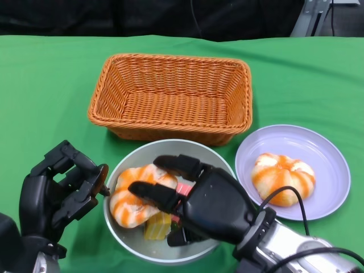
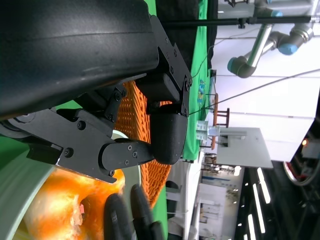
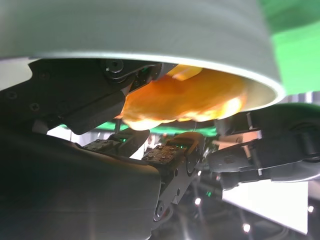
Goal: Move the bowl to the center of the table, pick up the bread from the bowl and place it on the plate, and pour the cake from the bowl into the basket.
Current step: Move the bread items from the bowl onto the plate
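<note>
Under the right robot hand (image 1: 196, 202), half-hidden cake (image 1: 157, 226).

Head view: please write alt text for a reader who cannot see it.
The right robot hand reaches into a grey bowl over an orange-striped bread. The left robot hand is beside the bowl's rim. Behind stands a wicker basket, with another bread on a lilac plate.
</note>
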{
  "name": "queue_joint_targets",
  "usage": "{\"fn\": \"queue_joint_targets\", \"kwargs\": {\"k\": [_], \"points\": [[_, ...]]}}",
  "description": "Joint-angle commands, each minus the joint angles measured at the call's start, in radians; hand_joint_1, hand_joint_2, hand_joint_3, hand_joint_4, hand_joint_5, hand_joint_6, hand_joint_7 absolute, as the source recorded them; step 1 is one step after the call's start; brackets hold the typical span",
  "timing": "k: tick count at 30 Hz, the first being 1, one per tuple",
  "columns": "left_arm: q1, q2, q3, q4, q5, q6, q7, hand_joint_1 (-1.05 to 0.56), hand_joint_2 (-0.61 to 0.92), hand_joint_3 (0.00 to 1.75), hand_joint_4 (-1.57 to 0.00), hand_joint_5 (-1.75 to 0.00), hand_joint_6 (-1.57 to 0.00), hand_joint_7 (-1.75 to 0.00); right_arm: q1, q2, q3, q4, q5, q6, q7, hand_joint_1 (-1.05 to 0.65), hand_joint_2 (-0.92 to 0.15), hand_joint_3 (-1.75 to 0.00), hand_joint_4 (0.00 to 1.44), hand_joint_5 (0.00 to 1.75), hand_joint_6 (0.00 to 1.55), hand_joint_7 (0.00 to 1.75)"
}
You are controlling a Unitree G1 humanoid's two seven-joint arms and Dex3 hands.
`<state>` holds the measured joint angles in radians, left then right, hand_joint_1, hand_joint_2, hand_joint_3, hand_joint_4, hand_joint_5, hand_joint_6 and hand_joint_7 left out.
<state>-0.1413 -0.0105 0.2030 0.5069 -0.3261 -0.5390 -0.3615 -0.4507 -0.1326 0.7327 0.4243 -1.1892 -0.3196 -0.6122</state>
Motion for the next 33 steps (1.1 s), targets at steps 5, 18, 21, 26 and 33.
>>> {"fn": "queue_joint_targets", "kwargs": {"k": [5, 18, 21, 26, 33], "points": [[-0.005, 0.012, 0.016, 0.028, 0.037, -0.073, 0.023, -0.35, 0.9, 0.11, -0.83, -1.75, -0.71, -1.72, -0.067, 0.031, 0.018, 0.093, 0.016, 0.007, -0.074, -0.53, -0.84, 0.0, 0.51, 0.22, 0.59, 0.02], [-0.037, 0.005, 0.018, 0.051, 0.103, -0.197, 0.106, -0.3, 0.92, 0.15, -0.81, -1.59, -0.82, -1.31, -0.105, 0.033, 0.034, 0.174, 0.035, 0.017, -0.105, -0.46, -0.89, -0.01, 0.49, 0.61, 0.66, 0.0], [-0.041, 0.0, 0.014, 0.051, 0.12, -0.208, 0.132, -0.29, 0.92, 0.13, -0.78, -1.7, -0.79, -1.43, -0.103, 0.026, 0.029, 0.178, 0.041, 0.011, -0.132, -0.46, -0.89, 0.0, 0.49, 0.63, 0.64, 0.0], [-0.046, -0.009, 0.015, 0.043, 0.124, -0.207, 0.172, -0.11, 0.78, 0.63, -0.75, -1.71, -0.78, -1.4, -0.1, 0.004, 0.019, 0.176, 0.057, 0.015, -0.139, -0.47, -0.86, 0.0, 0.46, 0.59, 0.49, 0.01], [-0.052, 0.0, 0.027, 0.025, 0.112, -0.206, 0.193, -0.06, 0.65, 0.95, -0.79, -1.59, -0.81, -1.34, -0.092, 0.013, 0.01, 0.184, 0.074, 0.08, -0.091, -0.5, -0.91, -0.01, 0.47, 0.55, 0.61, 0.06]]}}
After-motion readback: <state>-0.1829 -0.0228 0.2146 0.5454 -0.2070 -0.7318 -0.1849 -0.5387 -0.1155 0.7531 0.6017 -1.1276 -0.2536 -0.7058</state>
